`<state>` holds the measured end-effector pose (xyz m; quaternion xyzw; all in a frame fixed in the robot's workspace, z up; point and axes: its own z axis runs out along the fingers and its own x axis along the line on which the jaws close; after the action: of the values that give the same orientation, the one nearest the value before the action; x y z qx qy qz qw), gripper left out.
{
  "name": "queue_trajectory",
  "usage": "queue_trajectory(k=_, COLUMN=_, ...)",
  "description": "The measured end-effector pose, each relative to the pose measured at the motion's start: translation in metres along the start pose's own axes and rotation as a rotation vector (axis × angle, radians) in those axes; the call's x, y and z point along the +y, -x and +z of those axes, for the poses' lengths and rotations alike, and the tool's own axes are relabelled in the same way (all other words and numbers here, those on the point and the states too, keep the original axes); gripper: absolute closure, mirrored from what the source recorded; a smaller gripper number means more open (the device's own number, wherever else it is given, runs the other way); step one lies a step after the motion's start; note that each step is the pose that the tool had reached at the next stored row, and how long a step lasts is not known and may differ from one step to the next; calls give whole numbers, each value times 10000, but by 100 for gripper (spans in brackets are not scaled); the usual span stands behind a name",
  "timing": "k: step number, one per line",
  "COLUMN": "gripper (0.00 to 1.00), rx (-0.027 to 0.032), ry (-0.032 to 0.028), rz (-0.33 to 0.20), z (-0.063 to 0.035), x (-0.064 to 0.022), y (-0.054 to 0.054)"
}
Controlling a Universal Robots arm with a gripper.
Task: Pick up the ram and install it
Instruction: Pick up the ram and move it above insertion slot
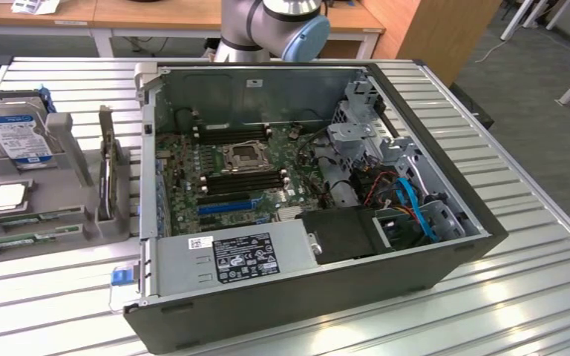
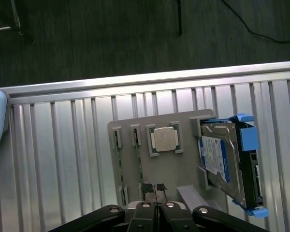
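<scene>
At the exterior view's left we see a grey holder [image 1: 67, 152] on the slatted table [image 1: 522, 245]. It carries a hard drive [image 1: 12, 133] in a blue caddy, a square CPU [image 1: 6, 196] lying flat, and a board [image 1: 107, 174] standing on edge. The ram [image 1: 30, 218] lies in a holder slot just beside the CPU, and a second ram [image 1: 23, 239] lies in the next slot, parallel to it and farther from the CPU. To the right of the holder the open case [image 1: 364, 297] lies on its side. Its black memory slots [image 1: 246, 182] sit bare on the motherboard, near the CPU socket [image 1: 243, 156]. Behind the case stands the arm [image 1: 270, 22]. From the wrist we look down on the holder, and the gripper [image 2: 153, 187] hangs over it with its jaws pressed together and nothing between them. Its tips are near one end of the ram [image 2: 138, 154], which shows as a thin green edge in its slot. They do not touch the holder. The second ram [image 2: 117, 150] lies one slot farther away, and both sticks rest in the holder, well apart from the case.
</scene>
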<state>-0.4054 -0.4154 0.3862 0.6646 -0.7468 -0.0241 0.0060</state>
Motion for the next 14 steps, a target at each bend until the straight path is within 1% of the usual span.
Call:
queue_trajectory(k=6, gripper=90, rx=18, ry=9, rz=-426, z=0, x=0, y=0)
queue_trajectory(k=14, gripper=90, rx=19, ry=8, rz=-450, z=9, x=-1, y=0)
